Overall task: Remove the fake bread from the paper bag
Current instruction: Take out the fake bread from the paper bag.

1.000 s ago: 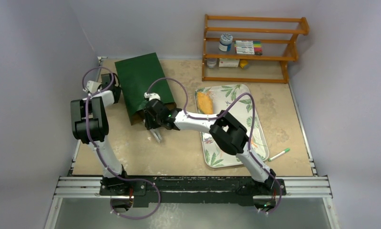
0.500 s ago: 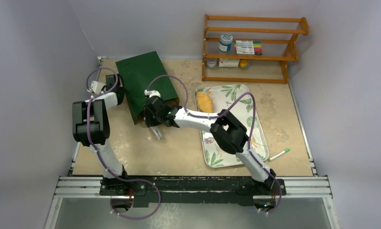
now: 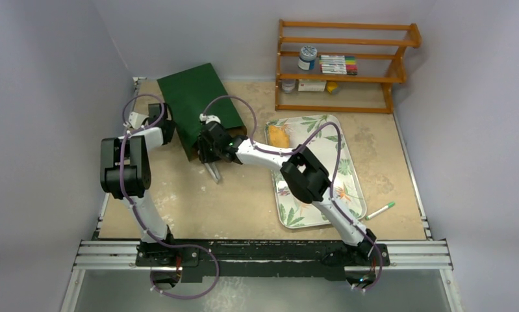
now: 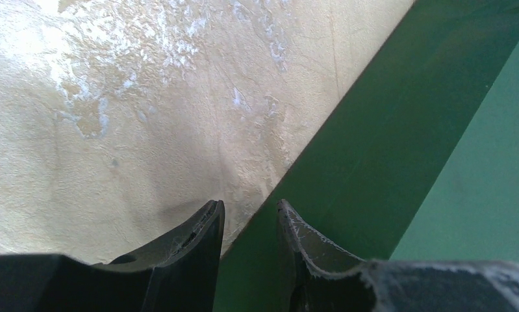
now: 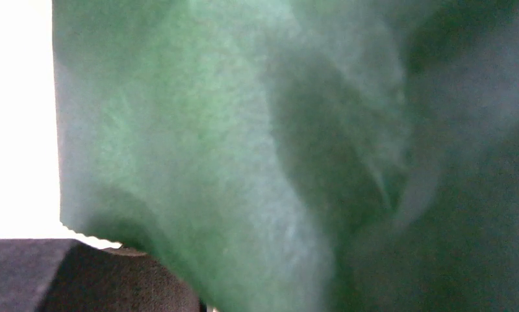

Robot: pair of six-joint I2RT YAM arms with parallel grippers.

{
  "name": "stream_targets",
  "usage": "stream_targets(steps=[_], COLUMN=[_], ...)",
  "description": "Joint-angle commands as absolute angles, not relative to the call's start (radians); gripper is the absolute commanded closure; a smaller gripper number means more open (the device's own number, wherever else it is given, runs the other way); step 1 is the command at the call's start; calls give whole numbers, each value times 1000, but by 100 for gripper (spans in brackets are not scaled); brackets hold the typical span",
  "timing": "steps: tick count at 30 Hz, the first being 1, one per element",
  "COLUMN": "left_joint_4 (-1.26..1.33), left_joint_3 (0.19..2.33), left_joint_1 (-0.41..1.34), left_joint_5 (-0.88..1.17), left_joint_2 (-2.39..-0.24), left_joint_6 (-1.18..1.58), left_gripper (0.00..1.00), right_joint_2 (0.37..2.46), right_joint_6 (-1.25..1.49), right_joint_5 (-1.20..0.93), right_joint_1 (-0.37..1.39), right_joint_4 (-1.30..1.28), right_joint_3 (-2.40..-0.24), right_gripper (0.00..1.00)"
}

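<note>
loc: paper bag [image 3: 195, 97] far-left on tabletop [image 3: 243, 201], mouth facing near | left fingers [image 4: 201, 240] narrowed astride its left edge, seemingly to steady the bag | right fingers [image 3: 206, 156] at the mouth, wrist view all green paper, grip unreadable | one fake bread [image 3: 279, 138] lay on tray [image 3: 321, 123]; others unseen, probably still inside

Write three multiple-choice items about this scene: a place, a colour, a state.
1. Where is the golden-orange toy bread piece? A on the leaf-patterned tray; B in a bowl; C on the floor.
2. What colour is the large rectangular paper bag outside? A red; B dark green; C white.
3. How is this bag? A standing upright; B crumpled into a ball; C lying, broad side up.
Answers: 1 A: it rests on the tray. 2 B: every view shows green. 3 C: its wide face shows from above.
</note>
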State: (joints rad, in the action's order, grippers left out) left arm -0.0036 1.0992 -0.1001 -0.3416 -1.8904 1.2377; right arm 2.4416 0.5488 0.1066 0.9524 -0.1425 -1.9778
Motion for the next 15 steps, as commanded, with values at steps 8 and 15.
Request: stream_targets(steps=[8, 15], left_joint_4=[17, -29], left_joint_3=[1087, 1086], left_joint_1=[-86, -86], left_joint_5=[-328, -340], left_joint_2=[-1834, -1773], left_joint_6=[1270, 1314], left_gripper=[66, 66], right_joint_2=[2435, 2329], right_joint_6=[517, 519], right_joint_5=[66, 102], right_joint_1=[934, 936], right_joint_4=[-198, -227], right_joint_3=[-2068, -1996], right_gripper=[83, 100])
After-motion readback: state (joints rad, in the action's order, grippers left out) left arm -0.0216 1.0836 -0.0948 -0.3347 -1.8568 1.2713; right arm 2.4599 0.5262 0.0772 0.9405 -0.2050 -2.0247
